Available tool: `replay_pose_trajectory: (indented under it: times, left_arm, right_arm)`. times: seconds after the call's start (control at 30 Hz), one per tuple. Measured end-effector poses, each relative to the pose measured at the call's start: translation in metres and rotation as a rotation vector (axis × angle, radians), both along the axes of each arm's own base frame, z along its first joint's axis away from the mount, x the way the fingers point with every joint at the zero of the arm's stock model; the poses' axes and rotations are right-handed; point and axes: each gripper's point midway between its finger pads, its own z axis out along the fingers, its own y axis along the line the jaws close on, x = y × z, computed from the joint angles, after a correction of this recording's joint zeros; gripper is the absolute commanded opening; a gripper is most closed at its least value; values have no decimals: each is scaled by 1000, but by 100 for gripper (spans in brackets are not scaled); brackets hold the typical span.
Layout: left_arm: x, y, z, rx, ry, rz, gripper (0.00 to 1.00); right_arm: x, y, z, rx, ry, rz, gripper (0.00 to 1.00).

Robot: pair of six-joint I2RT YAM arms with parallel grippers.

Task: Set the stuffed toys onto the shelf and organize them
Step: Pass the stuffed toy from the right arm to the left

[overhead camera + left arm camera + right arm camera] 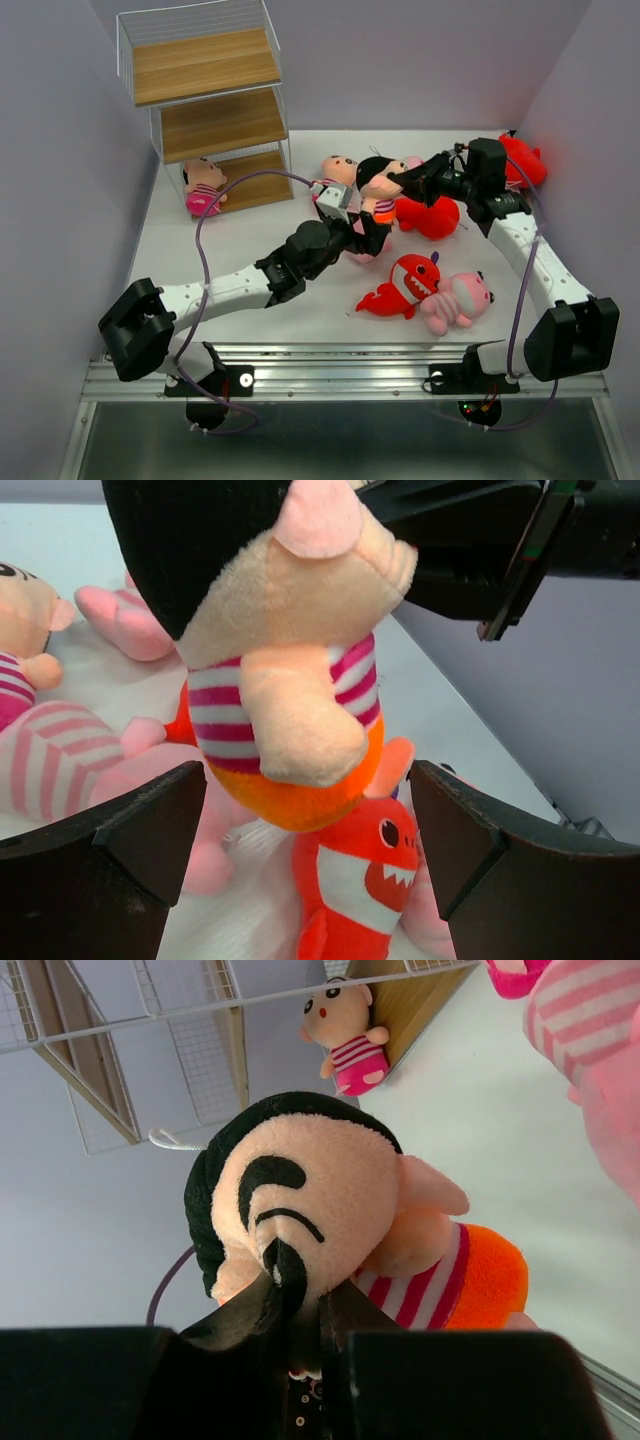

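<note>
My right gripper (405, 182) is shut on the face of a black-haired doll (378, 186) in pink stripes and orange shorts, and holds it off the table; the pinch shows in the right wrist view (300, 1305) on the doll (310, 1200). My left gripper (368, 234) is open just below it. In the left wrist view the left gripper (310, 860) has its fingers (130, 850) standing apart on either side of the doll's (290, 680) shorts, not touching. The shelf (205, 90) stands at the far left, with one doll (204, 186) on its lowest board.
Another doll (338, 172) and a red shark (428, 216) lie behind the grippers. A red shark (404, 285) and a pink animal (456, 300) lie at the near right. A third shark (522, 158) sits at the far right wall. A pink toy lies under the left gripper.
</note>
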Motion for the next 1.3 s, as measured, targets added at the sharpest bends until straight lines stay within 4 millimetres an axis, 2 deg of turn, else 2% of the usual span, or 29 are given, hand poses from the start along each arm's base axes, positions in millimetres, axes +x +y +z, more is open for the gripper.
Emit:
replay_pose_trajectory:
  times: [0.17, 0.4, 0.53, 0.57, 0.63, 0.67, 0.8, 0.93, 0.97, 1.03, 1.13, 1.3]
  left_arm:
    - [12, 3, 7, -21, -9, 94, 82]
    - [20, 4, 2, -29, 6, 148, 66]
    - [20, 3, 2, -36, 13, 150, 34]
    - [20, 3, 2, -39, 12, 150, 19]
    - [20, 2, 4, -49, 10, 150, 4]
    - [20, 2, 6, -53, 7, 152, 0]
    - [20, 3, 7, -55, 4, 154, 0]
    - [20, 4, 9, -58, 1, 153, 0]
    - [19, 6, 10, -61, -1, 152, 0]
    - [16, 10, 13, -69, -4, 149, 0]
    - [10, 19, 16, -80, -9, 138, 0]
    - [6, 33, 16, -85, -9, 129, 0]
  right_arm:
    - [-2, 1, 4, 36, 19, 6, 1]
    - [-3, -2, 7, 80, 18, -5, 1]
    - [-4, -2, 4, 98, 37, -7, 2]
    - [-4, -2, 4, 103, 38, -6, 3]
    - [-4, -1, 6, 109, 32, -4, 3]
    - [-5, -1, 6, 112, 28, -1, 4]
    - [-6, -1, 6, 119, 26, -1, 6]
    - [-6, -3, 5, 125, 25, -5, 16]
    - [-7, -3, 6, 126, 21, -3, 22]
    - [-8, -1, 8, 129, 18, 9, 26]
    - [-11, 0, 10, 134, 8, 21, 38]
    - [-14, 0, 10, 139, 1, 35, 52]
